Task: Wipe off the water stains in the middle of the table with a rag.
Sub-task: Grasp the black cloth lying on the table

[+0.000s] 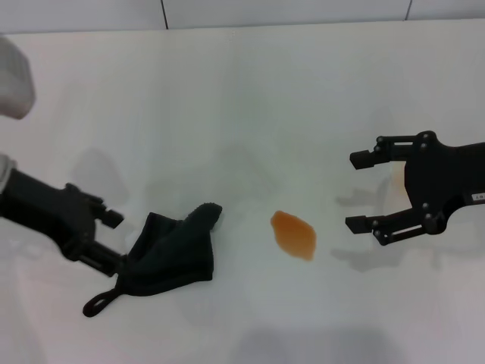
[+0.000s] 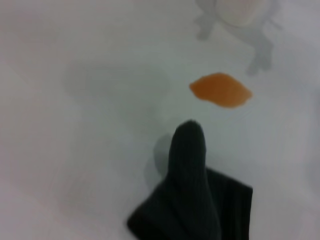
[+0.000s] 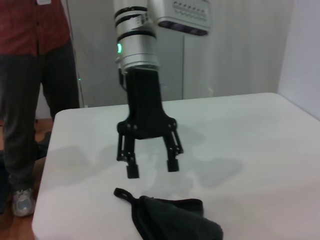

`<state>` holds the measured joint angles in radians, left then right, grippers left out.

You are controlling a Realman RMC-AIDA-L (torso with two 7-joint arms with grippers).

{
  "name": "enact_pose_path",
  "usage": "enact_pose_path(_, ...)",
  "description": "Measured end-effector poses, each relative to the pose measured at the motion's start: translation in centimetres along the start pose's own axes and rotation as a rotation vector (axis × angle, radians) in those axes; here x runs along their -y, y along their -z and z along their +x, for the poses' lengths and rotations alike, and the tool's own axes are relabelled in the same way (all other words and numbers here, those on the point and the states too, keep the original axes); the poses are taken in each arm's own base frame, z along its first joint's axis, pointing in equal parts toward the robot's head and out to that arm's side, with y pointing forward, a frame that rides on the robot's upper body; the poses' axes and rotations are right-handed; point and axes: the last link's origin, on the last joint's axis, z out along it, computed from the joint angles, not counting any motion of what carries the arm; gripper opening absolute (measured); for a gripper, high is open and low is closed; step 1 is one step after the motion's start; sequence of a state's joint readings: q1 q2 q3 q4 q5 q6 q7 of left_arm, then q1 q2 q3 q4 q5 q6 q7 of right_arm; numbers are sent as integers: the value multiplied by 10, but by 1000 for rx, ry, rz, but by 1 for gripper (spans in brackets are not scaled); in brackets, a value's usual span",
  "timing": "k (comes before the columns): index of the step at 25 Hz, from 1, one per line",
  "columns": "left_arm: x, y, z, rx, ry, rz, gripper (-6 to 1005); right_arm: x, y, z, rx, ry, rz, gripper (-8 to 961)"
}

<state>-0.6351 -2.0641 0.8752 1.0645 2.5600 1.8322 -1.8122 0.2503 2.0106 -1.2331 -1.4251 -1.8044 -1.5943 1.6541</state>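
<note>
The rag [image 1: 173,254], a black cloth with a thin loop, lies bunched on the white table [image 1: 242,91] at the front left. My left gripper [image 1: 115,243] is open at the rag's left edge. In the right wrist view the left gripper [image 3: 152,170] hovers open just above the rag [image 3: 172,220]. The orange-brown water stain [image 1: 294,233] lies a short way right of the rag; it also shows in the left wrist view [image 2: 221,90] beyond the rag [image 2: 192,200]. My right gripper [image 1: 364,193] is open and empty, right of the stain.
A person [image 3: 30,75] in a red shirt stands beyond the table's far left edge in the right wrist view. A whitish cup-like object [image 2: 242,10] shows past the stain in the left wrist view.
</note>
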Motion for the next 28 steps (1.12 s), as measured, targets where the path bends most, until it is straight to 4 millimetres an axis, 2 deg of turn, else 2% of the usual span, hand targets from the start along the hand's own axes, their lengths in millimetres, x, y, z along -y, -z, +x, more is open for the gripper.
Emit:
enact_pose_path(4,0,-6,10,4,-27,-6,887,-1,-2,-1,-2,5,-7,860)
enact_pose_path(16,5,-38,14,24,-30,-14,888,-3,-2,-3,-4,18,-16,858)
enact_pose_path(28,3,-49,27,-5,-84,-24,885,-3,-1,-3,-5,17,-17,857)
